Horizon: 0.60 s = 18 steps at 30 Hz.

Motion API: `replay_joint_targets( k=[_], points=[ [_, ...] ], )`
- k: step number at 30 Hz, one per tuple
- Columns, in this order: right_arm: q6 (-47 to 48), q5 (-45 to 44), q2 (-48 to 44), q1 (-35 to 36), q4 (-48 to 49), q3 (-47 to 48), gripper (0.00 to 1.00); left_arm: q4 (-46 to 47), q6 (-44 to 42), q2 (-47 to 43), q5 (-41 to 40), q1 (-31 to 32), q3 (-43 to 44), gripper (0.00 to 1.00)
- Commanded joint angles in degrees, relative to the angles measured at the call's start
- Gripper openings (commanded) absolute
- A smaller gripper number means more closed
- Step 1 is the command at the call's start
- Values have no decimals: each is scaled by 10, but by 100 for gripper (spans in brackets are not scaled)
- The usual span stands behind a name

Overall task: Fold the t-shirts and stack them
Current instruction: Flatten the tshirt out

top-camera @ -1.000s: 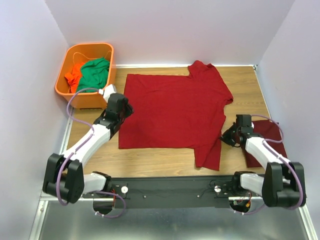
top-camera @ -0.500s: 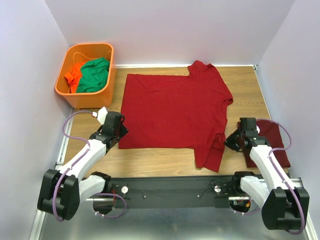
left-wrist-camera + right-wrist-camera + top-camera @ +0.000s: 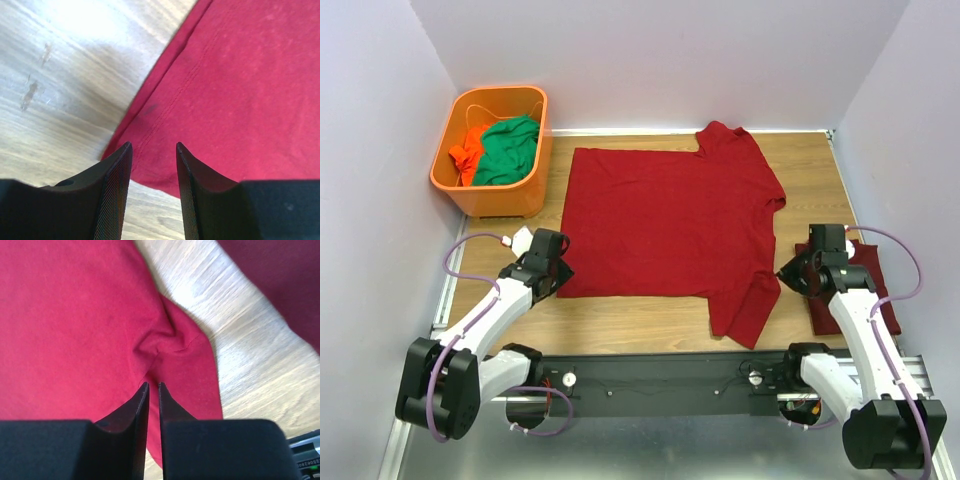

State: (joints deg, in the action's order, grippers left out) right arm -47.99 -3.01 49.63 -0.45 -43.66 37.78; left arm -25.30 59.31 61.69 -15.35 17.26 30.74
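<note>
One maroon t-shirt [image 3: 665,215] lies spread flat on the wooden table, one sleeve [image 3: 745,310] pointing toward the near edge. A second, folded t-shirt [image 3: 865,290] lies at the right, partly under my right arm. My left gripper [image 3: 558,270] hovers open at the spread shirt's near-left corner; in the left wrist view the hem [image 3: 165,115] runs between the parted fingers of the left gripper [image 3: 153,145]. My right gripper [image 3: 788,276] is beside the near sleeve. In the right wrist view the right gripper [image 3: 153,384] has its jaws only slightly apart above the armpit crease [image 3: 160,347], gripping nothing.
An orange basket [image 3: 470,195] stands at the back left holding a green garment [image 3: 510,150] and a bright orange garment [image 3: 468,148]. White walls enclose the table on three sides. The folded shirt [image 3: 280,285] shows dark at the upper right of the right wrist view.
My left arm drew back along the shirt's left edge to its near-left corner. My right gripper moved slightly right and up, its jaws parted a little, and the near sleeve spread slightly to the right.
</note>
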Motion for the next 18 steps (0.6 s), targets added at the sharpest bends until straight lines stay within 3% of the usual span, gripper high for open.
replay_joint_targets(
  k=[1, 6, 10, 18],
  points=[
    [-4, -38, 14, 3, -29, 26, 20, -35, 22, 1, 7, -3, 4, 49],
    [3, -28, 21, 2, -28, 30, 31, -70, 40, -14, -1, -3, 3, 49],
    [2, -31, 24, 3, -27, 31, 53, -83, 52, -14, 15, -3, 6, 49],
    [2, -35, 28, 2, -27, 40, 56, -93, 53, 22, 38, -3, 16, 49]
  ],
)
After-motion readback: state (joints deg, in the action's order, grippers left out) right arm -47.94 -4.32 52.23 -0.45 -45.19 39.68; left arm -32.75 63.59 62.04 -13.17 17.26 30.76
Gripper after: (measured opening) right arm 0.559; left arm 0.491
